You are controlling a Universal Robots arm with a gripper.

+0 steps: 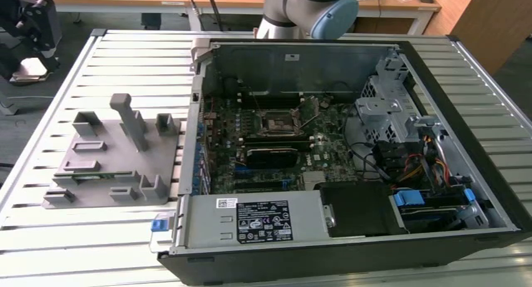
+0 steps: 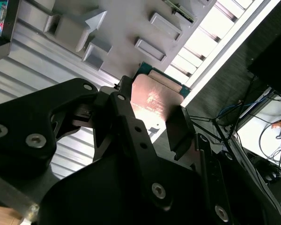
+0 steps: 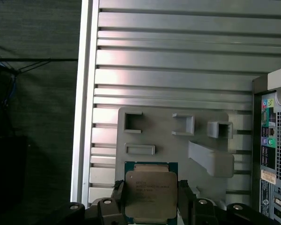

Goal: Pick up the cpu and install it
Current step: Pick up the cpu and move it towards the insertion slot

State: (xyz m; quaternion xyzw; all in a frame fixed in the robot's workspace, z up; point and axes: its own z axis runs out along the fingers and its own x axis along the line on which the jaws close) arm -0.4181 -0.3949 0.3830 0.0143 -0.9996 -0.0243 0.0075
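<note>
The gripper (image 3: pixel 152 208) pinches the cpu (image 3: pixel 150 193), its black jaws pressed against two opposite edges of the chip. In the first wrist view the silver-grey lid faces the camera and carries several lines of fine engraved print, with a green board rim along one edge. The second wrist view catches the same lid at a slant under a pinkish glare, and no print can be made out there.

In both wrist views the grey plastic fixture (image 3: pixel 164 136) lies beyond the chip on the slatted metal table (image 3: pixel 178 70). The chip does not touch the fixture.

The first wrist view also takes in the rear panel (image 3: pixel 277 154) of the computer, with coloured round ports and a pale sticker (image 3: pixel 269 176).

The exterior view looks into the open computer case (image 1: pixel 349 265). A large white and black label (image 1: pixel 266 221) sits on the power supply, with a small barcode sticker (image 1: pixel 226 203) just beside it. The dark square socket frame (image 1: pixel 277 120) sits on the motherboard (image 1: pixel 332 137), well apart from the fixture. A thin green memory stick (image 1: pixel 96 173) lies in the fixture. The arm (image 1: pixel 312 10) rises behind the case.
</note>
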